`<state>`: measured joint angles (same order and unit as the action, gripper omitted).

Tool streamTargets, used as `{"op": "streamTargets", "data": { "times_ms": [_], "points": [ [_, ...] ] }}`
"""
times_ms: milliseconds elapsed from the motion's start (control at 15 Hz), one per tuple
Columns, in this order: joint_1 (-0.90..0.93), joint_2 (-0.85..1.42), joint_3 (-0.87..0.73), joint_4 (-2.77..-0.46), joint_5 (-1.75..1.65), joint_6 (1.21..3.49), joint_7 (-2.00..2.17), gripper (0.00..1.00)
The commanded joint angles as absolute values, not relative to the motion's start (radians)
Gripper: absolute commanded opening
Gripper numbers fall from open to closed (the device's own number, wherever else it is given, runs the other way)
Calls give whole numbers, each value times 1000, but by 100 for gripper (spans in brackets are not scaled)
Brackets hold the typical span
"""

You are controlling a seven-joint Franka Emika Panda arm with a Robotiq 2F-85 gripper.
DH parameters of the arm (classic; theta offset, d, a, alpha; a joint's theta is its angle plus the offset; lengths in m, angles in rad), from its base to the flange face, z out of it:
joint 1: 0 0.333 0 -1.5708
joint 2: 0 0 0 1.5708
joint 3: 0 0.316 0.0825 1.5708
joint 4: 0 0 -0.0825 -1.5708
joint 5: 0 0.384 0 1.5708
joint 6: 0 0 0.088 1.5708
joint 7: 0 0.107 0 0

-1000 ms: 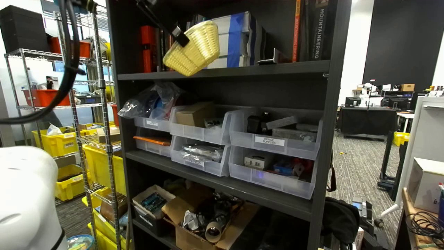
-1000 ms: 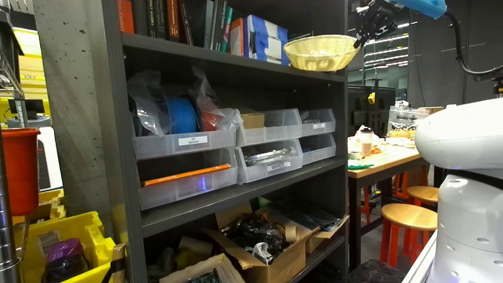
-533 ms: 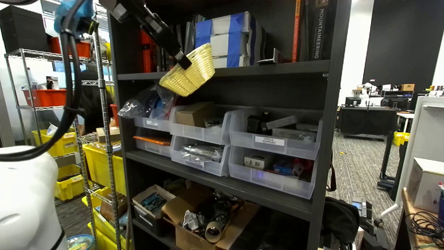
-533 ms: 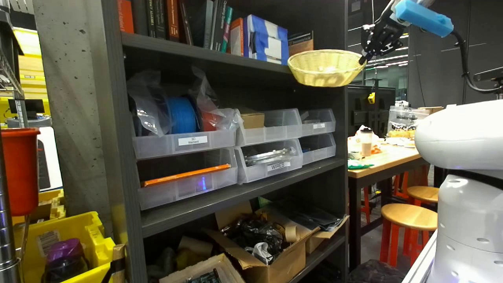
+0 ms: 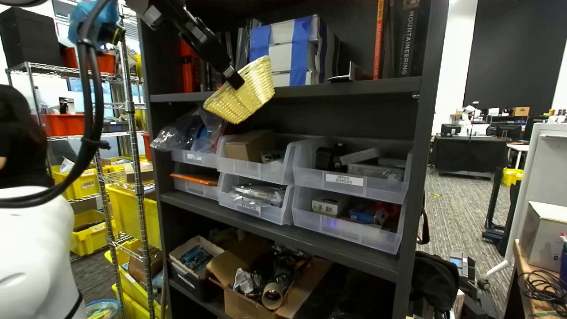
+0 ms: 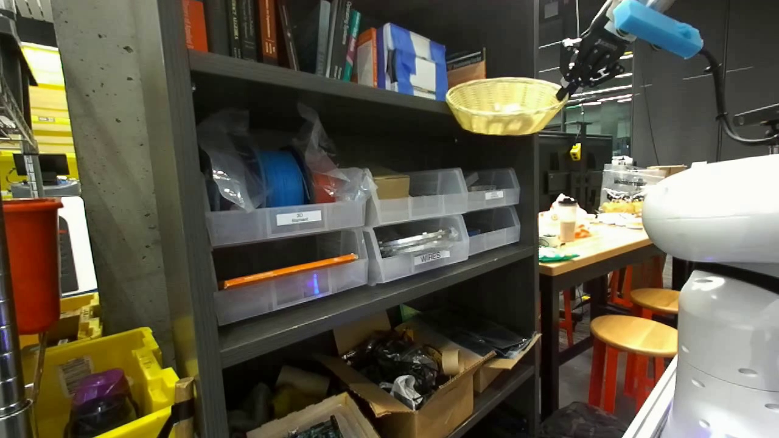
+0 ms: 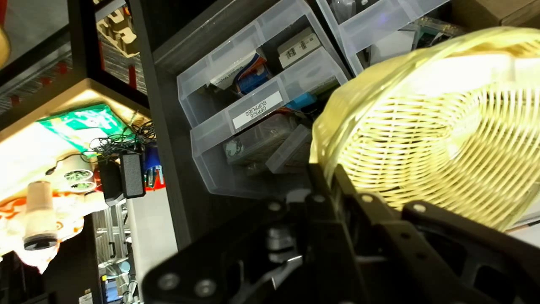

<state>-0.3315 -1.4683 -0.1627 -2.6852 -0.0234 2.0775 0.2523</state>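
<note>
Gripper [image 7: 328, 174] pinches the basket [image 6: 505, 118] by its rim — its bulk jutting out beyond the grip, mouth tilted — in front of the shelf [image 5: 345, 89], above the level of its bins [image 5: 254, 168].

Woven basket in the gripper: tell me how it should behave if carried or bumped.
The woven basket is probably light for its size, since its weave looks thin. It seems fairly stiff, perhaps slightly springy: its bowl shape shows no obvious sag. A bump could make it swivel or tip, because the gripper pinches it at one end only.
</note>
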Motion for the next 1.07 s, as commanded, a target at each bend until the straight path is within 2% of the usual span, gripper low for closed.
{"op": "streamTargets", "data": {
  "times_ms": [0,67,600,1000],
  "points": [
    [-337,-1465,-161,-2683,-17,2077,247,7],
    [-337,-1465,-161,-2683,-17,2077,247,2],
    [-351,-1465,-82,-2705,11,1960,339,2],
    [-360,-1464,-84,-2711,7,1866,368,2]
  ]
}}
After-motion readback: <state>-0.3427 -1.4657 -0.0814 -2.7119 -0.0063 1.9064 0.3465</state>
